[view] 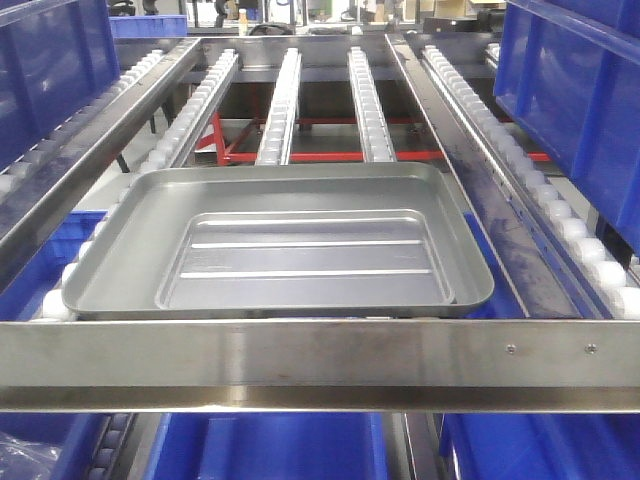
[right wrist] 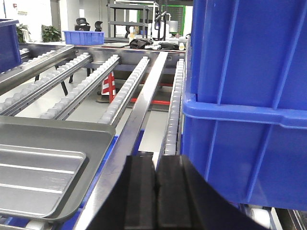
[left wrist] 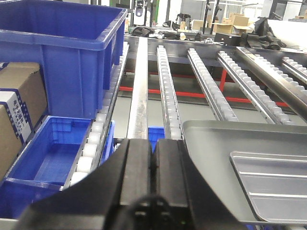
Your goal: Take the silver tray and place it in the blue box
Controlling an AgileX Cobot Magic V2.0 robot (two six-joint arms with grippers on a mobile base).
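Observation:
The silver tray (view: 280, 245) lies flat on the roller lanes just behind a steel crossbar. It is empty, with two long ridges across its base. Its left corner shows in the left wrist view (left wrist: 249, 158) and its right corner in the right wrist view (right wrist: 43, 163). My left gripper (left wrist: 154, 141) is shut and empty, left of the tray. My right gripper (right wrist: 156, 159) is shut and empty, right of the tray. A deep blue box (left wrist: 62, 43) with an open top stands on the left lane. Neither gripper shows in the front view.
Stacked blue crates (right wrist: 249, 96) stand close on the right lane, also in the front view (view: 570, 90). A cardboard box (left wrist: 17, 105) and a low blue bin (left wrist: 48, 153) sit lower left. The steel crossbar (view: 320, 360) runs in front of the tray, with blue bins (view: 270, 445) below.

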